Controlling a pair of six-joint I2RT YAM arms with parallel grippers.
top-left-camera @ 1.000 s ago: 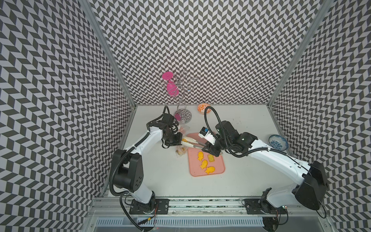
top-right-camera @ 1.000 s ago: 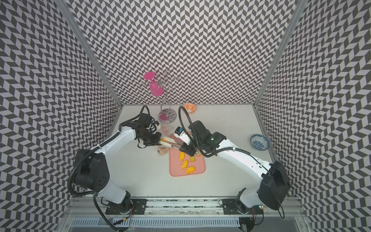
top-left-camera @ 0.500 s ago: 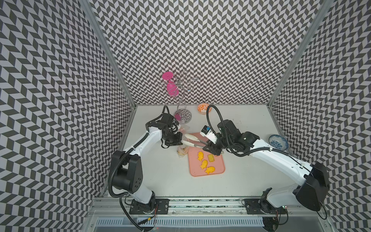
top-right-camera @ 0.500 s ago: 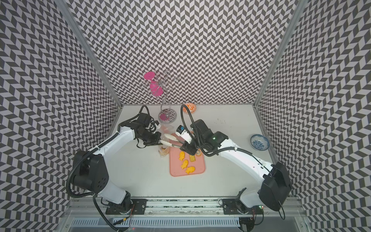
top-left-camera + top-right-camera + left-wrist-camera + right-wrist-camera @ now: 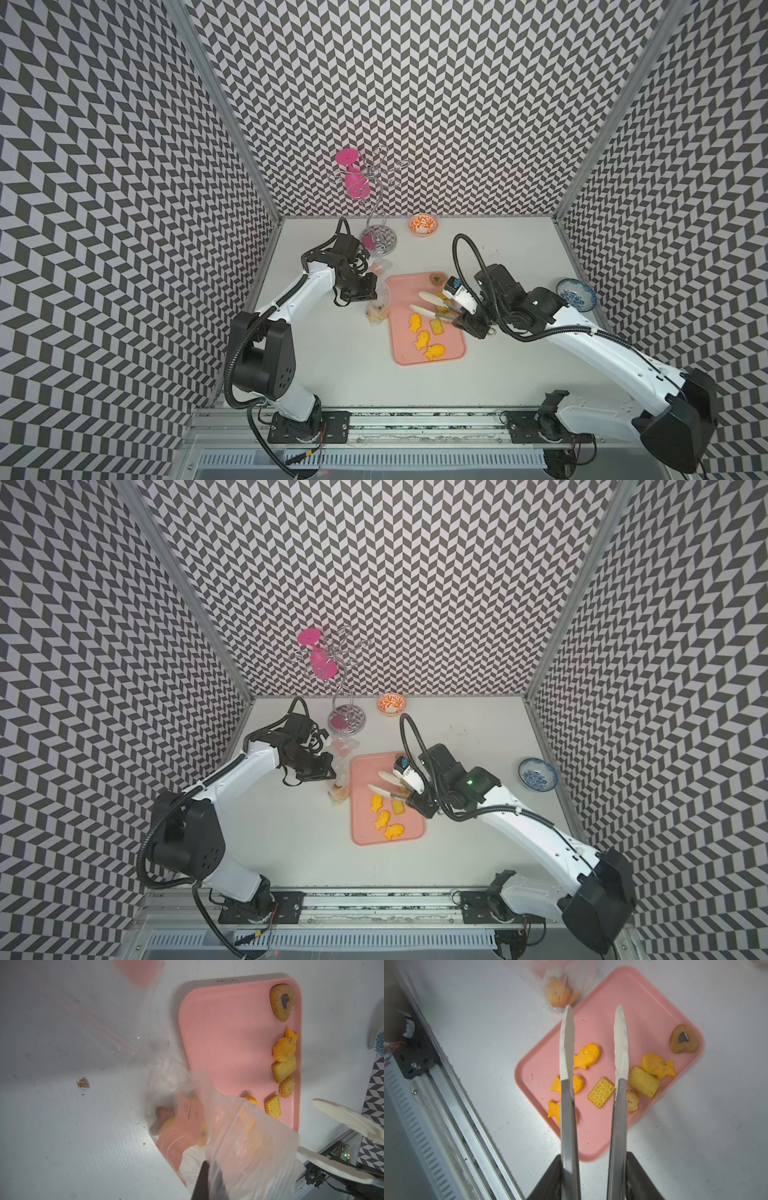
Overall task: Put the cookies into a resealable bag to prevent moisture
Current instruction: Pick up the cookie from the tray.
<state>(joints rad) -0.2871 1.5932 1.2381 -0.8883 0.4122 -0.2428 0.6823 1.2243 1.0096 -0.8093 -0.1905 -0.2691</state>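
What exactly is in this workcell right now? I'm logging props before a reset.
tray: one, pink, table centre
cookies on the tray: eight; four orange fish, cracker, swirl, yellow block, brown heart
cookies in the bag: several, orange and brown, count unclear
bag: one, clear, beside the tray on the left arm's side
tongs: one pair, steel with white tips, open and empty over the tray
orange bowl: one, back of table
blue bowl: one, right edge
wire rack: one, silver, back
pink glass: one, hanging on the rack
left gripper: black, shut on the bag
right gripper: black, gripping the tongs
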